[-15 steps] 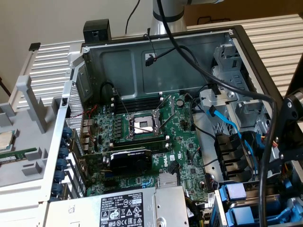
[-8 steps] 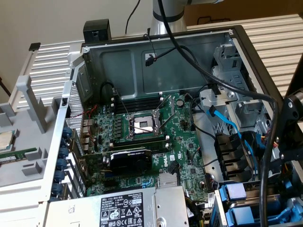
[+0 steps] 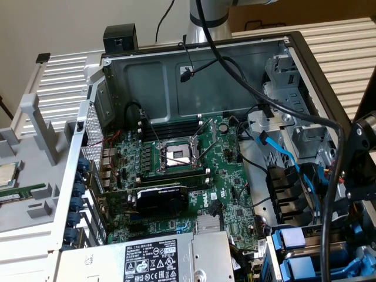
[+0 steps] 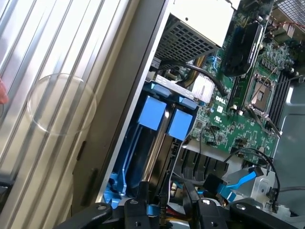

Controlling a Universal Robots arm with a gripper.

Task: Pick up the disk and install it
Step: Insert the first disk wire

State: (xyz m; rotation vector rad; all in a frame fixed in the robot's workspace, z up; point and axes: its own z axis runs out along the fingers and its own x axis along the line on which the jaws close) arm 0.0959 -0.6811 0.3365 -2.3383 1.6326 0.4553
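The disk [image 4: 140, 148] stands edge-on in a corner of the computer case [image 3: 306, 48], tight between its side wall [image 4: 119, 124] and a second blue carrier [image 4: 181, 125]. My gripper [image 4: 167, 202] hangs over its end opposite the blue tab [image 4: 153, 113]; whether it grips, I cannot tell.

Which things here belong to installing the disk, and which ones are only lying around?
For the job:
- gripper
- blue drive carriers, nearest the gripper

Lying about:
- processor chip and memory stick on the grey tray
- graphics card
- power supply
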